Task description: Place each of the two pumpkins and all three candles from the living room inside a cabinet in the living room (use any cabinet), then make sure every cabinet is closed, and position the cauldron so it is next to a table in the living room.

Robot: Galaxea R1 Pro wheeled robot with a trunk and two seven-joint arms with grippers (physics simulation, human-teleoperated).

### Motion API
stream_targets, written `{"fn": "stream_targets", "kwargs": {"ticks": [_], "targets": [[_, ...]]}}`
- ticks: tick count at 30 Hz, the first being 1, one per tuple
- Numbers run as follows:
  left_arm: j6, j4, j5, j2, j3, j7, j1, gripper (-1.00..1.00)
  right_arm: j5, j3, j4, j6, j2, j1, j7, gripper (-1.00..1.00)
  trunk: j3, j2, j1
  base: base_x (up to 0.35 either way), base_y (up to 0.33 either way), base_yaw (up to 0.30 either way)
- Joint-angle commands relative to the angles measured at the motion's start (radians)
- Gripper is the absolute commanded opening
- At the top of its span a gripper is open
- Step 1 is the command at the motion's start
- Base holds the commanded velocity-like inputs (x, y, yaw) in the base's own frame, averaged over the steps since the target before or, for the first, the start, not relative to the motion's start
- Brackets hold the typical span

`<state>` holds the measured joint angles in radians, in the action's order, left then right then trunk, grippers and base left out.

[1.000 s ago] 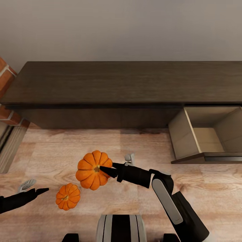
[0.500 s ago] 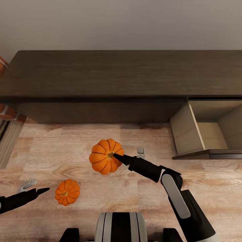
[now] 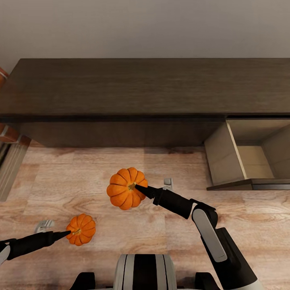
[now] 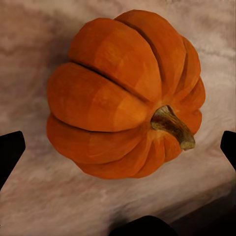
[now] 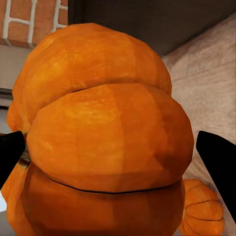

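My right gripper is shut on one orange pumpkin, holding it above the plank floor in front of the long dark-brown cabinet. In the right wrist view that pumpkin sits between the two black fingertips. The second pumpkin rests on the floor, nearer me and to the left. My left gripper is over it, open. In the left wrist view the fingertips stand wide on either side of the pumpkin, apart from it. The cauldron and table are out of view.
One cabinet drawer at the right is pulled open, showing its pale tan inside. Brick fireplace edge stands at the far left. My base is at the near edge. Open plank floor lies before the cabinet.
The right gripper carried its pumpkin up and rightward a second ago and has since held still. The left gripper has moved right, over the floor pumpkin.
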<state>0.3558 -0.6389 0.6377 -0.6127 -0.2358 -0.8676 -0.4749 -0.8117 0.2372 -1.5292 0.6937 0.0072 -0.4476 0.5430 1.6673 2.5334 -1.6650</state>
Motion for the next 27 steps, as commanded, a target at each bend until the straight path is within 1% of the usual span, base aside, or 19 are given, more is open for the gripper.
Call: {"fn": "stream_targets", "kwargs": {"ticks": [1,2,6,10,14,19,22,27], "targets": [[0.008,0.0,0.011,-0.001,-0.004,0.0,-0.001,1.0,-0.006,-0.001,0.0,0.007,0.0,0.0,-0.001,-1.0,0.001,0.0,0.0,0.0,0.0,0.0],[0.007,0.0,0.011,-0.001,-0.004,0.0,-0.001,1.0,-0.006,-0.001,0.0,0.007,0.0,0.0,-0.002,-1.0,0.001,0.0,0.0,0.0,0.0,0.0],[0.005,0.001,0.014,-0.002,-0.001,0.001,-0.001,1.0,-0.006,0.0,0.001,-0.01,0.001,0.0,-0.007,-1.0,0.016,0.001,-0.002,0.0,0.0,0.0],[0.003,0.001,0.018,-0.002,0.004,0.001,-0.001,1.0,-0.006,0.002,0.001,-0.028,0.002,0.0,-0.009,-1.0,0.016,0.001,-0.002,0.0,0.0,0.0],[0.003,0.001,0.021,-0.002,0.005,0.002,-0.001,1.0,-0.006,0.002,0.001,-0.032,0.002,0.0,-0.009,-1.0,0.031,0.002,-0.003,0.0,0.0,0.0],[0.003,0.001,0.023,-0.002,0.006,0.003,-0.001,1.0,-0.006,0.003,0.001,-0.032,0.002,0.0,-0.012,-1.0,0.031,0.002,-0.003,0.0,0.0,0.0],[0.002,0.001,0.023,-0.002,0.007,0.003,-0.001,1.0,-0.006,0.002,0.001,-0.033,0.002,0.0,-0.01,-1.0,0.043,0.003,-0.005,0.0,0.0,0.0],[0.002,0.001,0.025,-0.002,0.01,-0.001,-0.001,1.0,-0.006,0.002,0.001,-0.033,0.0,0.0,-0.011,-1.0,0.043,0.003,-0.005,0.0,0.0,0.0]]}}
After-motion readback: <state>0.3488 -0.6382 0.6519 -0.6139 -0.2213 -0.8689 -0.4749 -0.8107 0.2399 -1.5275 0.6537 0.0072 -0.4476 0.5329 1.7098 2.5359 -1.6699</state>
